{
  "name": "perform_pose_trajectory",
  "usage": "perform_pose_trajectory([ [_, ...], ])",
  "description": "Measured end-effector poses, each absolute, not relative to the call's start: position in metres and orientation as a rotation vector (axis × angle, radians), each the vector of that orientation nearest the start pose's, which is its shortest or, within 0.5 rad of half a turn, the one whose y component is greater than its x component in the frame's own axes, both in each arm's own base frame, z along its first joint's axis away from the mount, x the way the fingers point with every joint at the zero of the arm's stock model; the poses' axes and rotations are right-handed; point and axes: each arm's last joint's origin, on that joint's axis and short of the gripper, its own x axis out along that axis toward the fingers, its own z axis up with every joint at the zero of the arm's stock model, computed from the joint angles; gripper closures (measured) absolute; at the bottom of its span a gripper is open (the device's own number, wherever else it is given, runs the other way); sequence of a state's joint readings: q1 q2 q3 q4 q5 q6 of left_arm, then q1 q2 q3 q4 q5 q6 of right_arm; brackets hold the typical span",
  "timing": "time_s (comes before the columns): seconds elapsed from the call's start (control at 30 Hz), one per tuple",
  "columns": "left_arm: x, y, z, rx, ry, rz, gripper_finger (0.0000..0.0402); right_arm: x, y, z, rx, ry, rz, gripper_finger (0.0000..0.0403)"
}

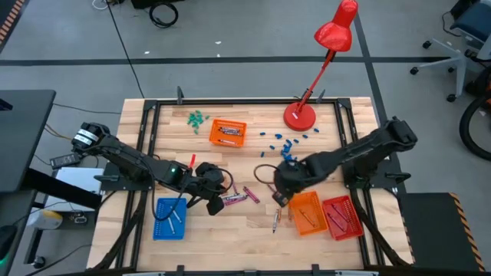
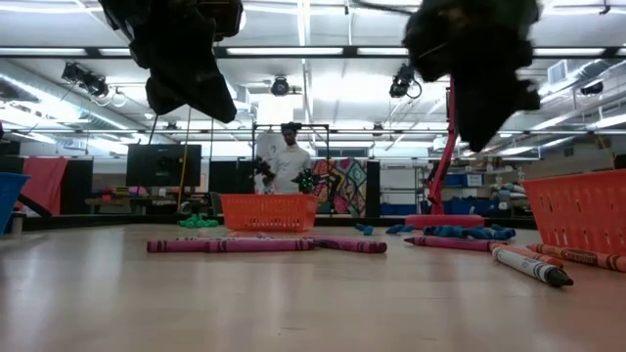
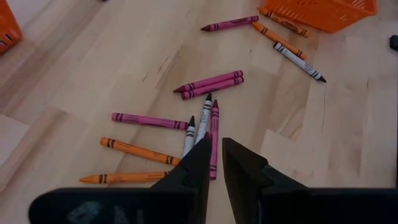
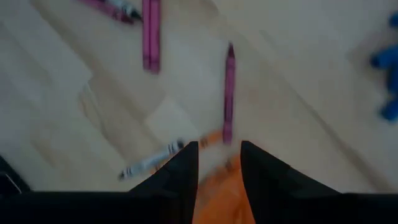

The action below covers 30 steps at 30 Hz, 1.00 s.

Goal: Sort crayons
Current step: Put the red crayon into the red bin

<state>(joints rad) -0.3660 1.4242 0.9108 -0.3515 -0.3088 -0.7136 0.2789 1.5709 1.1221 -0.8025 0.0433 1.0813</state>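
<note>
Loose crayons lie flat on the wooden table. In the left wrist view I see three grey-white crayons, magenta ones and orange ones. My left gripper hangs above this cluster with a narrow gap between its fingers and nothing in it; it is left of centre near the front. My right gripper is open and holds nothing. It hangs over the corner of the near orange tray, close to a magenta crayon and a grey-white crayon.
A blue tray stands near left, an orange tray and a red tray near right, and another orange tray at the back. Blue pieces, green pieces and a red lamp are at the far side. A person stands beyond the table.
</note>
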Motion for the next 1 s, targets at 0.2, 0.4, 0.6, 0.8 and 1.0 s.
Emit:
perform_pose_trajectory([
  [0.2, 0.270, -0.094, 0.224, -0.387, 0.786, 0.235, 0.0349, 0.310, 0.058, 0.200, 0.706, 1.215, -0.425, 0.0275],
  [0.4, 0.270, -0.094, 0.224, -0.387, 0.786, 0.235, 0.0349, 0.325, 0.053, 0.172, 0.608, 1.271, -0.356, 0.0270],
  [0.6, 0.270, -0.095, 0.224, -0.392, 0.786, 0.236, 0.0349, 0.329, 0.059, 0.145, 0.544, 1.367, -0.340, 0.0272],
  [0.8, 0.270, -0.095, 0.224, -0.392, 0.790, 0.239, 0.0349, 0.330, 0.060, 0.137, 0.550, 1.404, -0.310, 0.0298],
  [1.0, 0.270, -0.095, 0.224, -0.391, 0.790, 0.238, 0.0349, 0.330, 0.060, 0.137, 0.522, 1.404, -0.298, 0.0382],
])
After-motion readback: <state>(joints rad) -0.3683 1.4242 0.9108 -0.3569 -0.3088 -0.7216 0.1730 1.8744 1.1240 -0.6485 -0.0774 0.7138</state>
